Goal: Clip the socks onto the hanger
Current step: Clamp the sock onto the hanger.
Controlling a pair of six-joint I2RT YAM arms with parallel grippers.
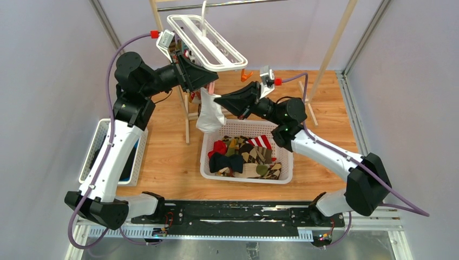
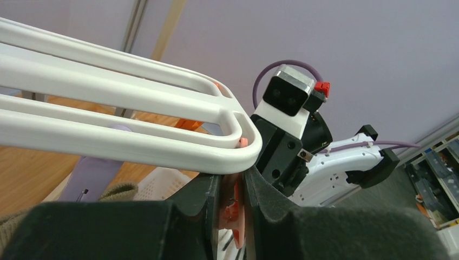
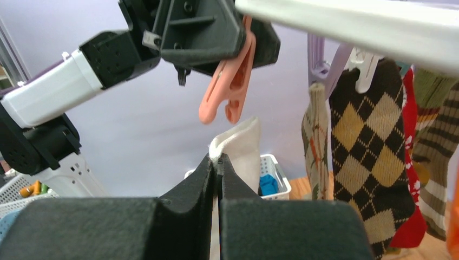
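The white hanger (image 1: 205,40) hangs from the bar at the back. My left gripper (image 1: 208,81) sits under its near end, shut on a salmon clip (image 2: 236,208) just below the rail (image 2: 135,146). In the right wrist view that clip (image 3: 230,81) hangs with its mouth pointing down. Just below it, my right gripper (image 3: 217,162) is shut on the cuff of a white sock (image 3: 241,146), whose body dangles over the basket (image 1: 210,116). An argyle sock (image 3: 368,141) and striped and red ones hang clipped to the hanger. More socks (image 1: 243,154) lie in the white basket (image 1: 246,176).
A second white basket (image 1: 111,151) with a dark bundle stands at the left behind my left arm. The wooden rack's post (image 1: 335,43) rises at the back right. An orange clip (image 1: 247,76) dangles at the hanger's near right end.
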